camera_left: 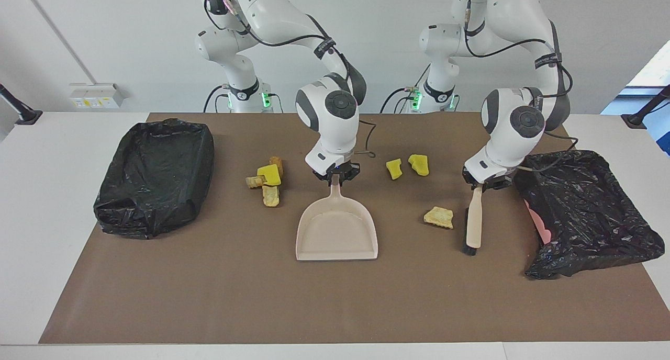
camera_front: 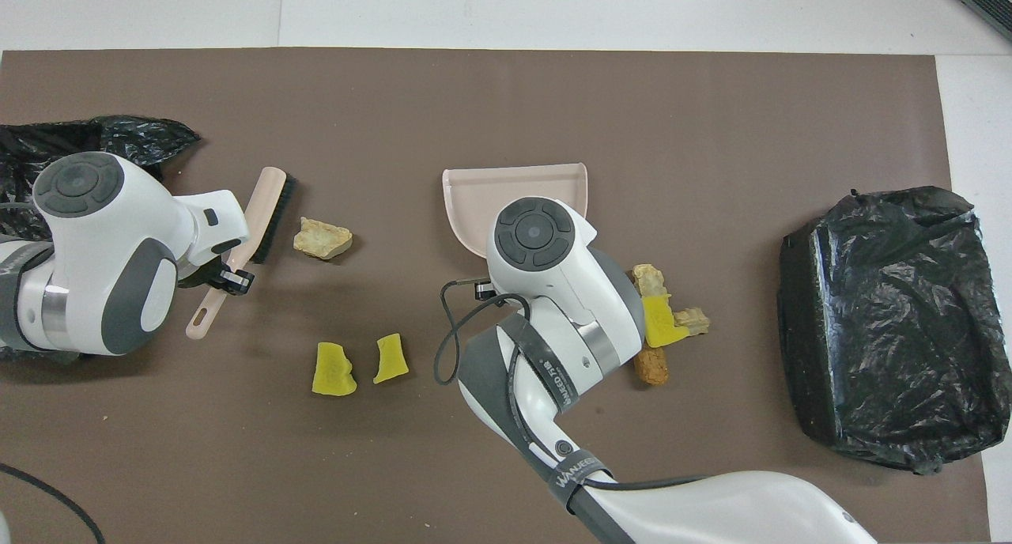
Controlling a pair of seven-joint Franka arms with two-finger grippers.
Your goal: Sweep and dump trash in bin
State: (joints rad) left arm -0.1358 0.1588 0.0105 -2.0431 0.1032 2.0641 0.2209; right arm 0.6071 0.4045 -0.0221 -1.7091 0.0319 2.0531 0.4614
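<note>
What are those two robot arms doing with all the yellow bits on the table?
They are cleaning up. The left gripper holds a brush by its handle, right beside a tan chunk. The right gripper is at the handle of the pink dustpan, which lies flat in the middle. The chunks all lie on the brown mat. None are in the dustpan or the black-lined bins yet.

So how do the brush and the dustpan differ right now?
The brush is slim with black bristles; the dustpan is a wide open scoop. The brush lies toward the left arm's end, the dustpan mid-table. Both are pale pink with their handles toward the robots.
</note>
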